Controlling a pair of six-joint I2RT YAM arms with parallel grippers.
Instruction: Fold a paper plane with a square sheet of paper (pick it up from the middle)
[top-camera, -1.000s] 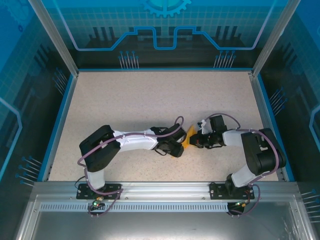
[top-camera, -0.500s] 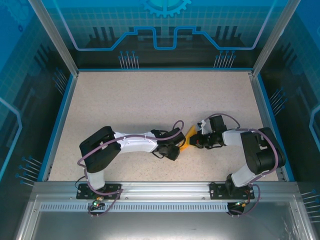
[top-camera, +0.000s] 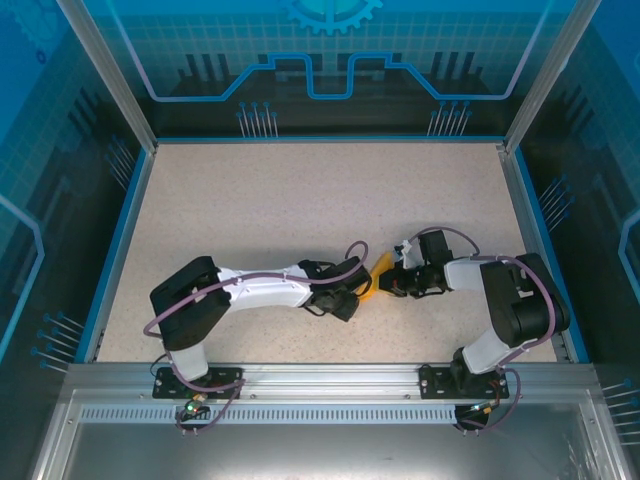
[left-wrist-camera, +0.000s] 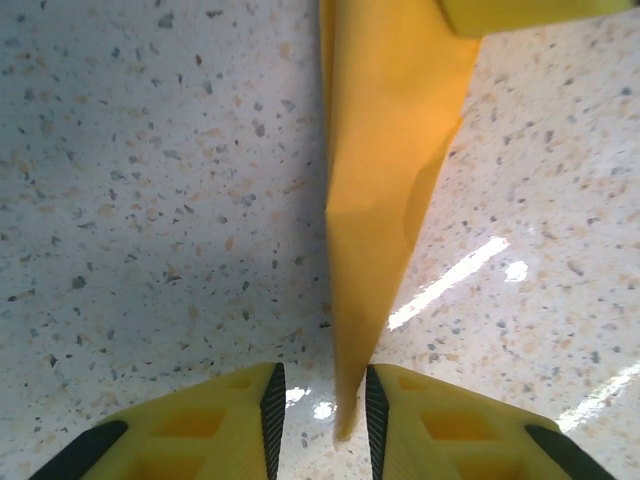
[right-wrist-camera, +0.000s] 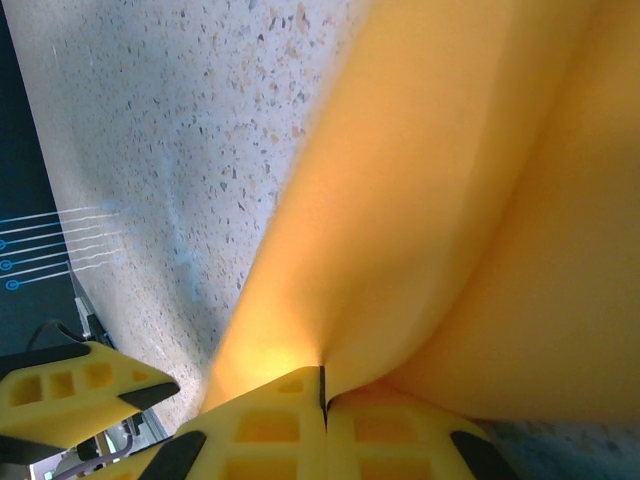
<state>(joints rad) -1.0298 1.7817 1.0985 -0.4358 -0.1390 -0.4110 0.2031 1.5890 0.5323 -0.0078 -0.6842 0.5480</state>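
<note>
The paper plane (left-wrist-camera: 385, 170), folded orange-yellow, tapers from the top edge down to a sharp tip. That tip sits in the gap of the left gripper (left-wrist-camera: 320, 425), whose yellow jaws stand slightly apart on either side of it, not clamping it. Beneath lies the speckled desk (left-wrist-camera: 150, 200), streaked with glare at right.

The flat beige tabletop (top-camera: 300, 200), flecked with dark specks and glossy under the lights, is edged by a thin blue border (top-camera: 119, 250).
</note>
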